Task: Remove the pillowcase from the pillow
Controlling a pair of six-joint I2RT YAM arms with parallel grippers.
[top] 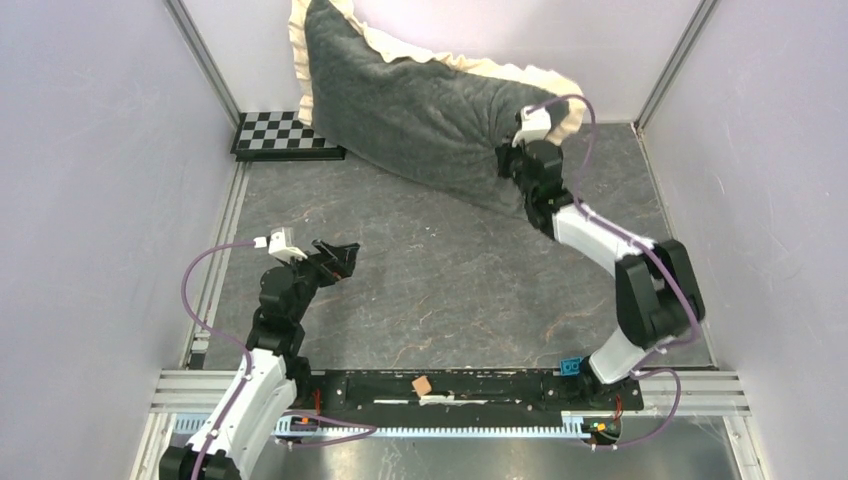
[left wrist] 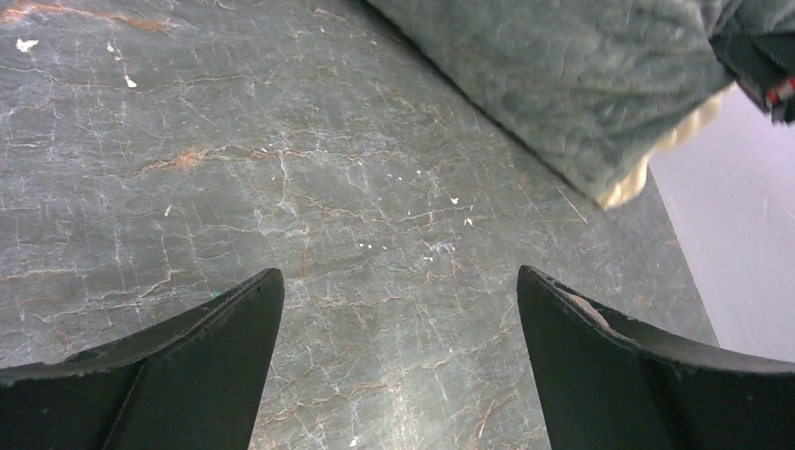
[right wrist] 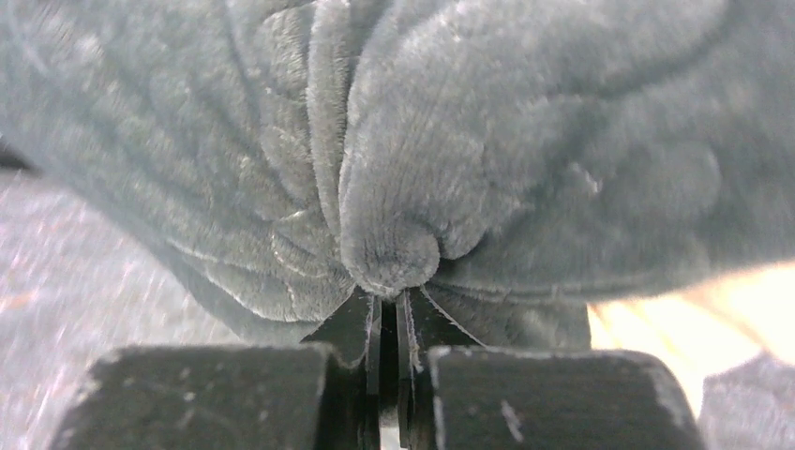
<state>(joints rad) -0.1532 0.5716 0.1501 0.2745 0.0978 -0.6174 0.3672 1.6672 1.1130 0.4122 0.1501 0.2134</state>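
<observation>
The pillowcase point(top: 430, 110) is dark grey quilted plush with a cream frill, stuffed full and leaning against the back wall. The pillow is hidden inside it. My right gripper point(top: 515, 160) is shut on a pinch of the grey plush at the cover's right end; in the right wrist view the fabric point(right wrist: 389, 253) bunches between the closed fingers. My left gripper point(top: 345, 258) is open and empty above the bare table at the left, well apart from the cover. The left wrist view shows the cover's grey corner point(left wrist: 572, 84) far ahead.
A black-and-white checkerboard point(top: 280, 135) lies at the back left beside the cover. Pale walls with metal rails close in the left, right and back. The marbled grey table point(top: 430, 290) spreads between the arms. A small tan piece point(top: 422, 385) sits on the front rail.
</observation>
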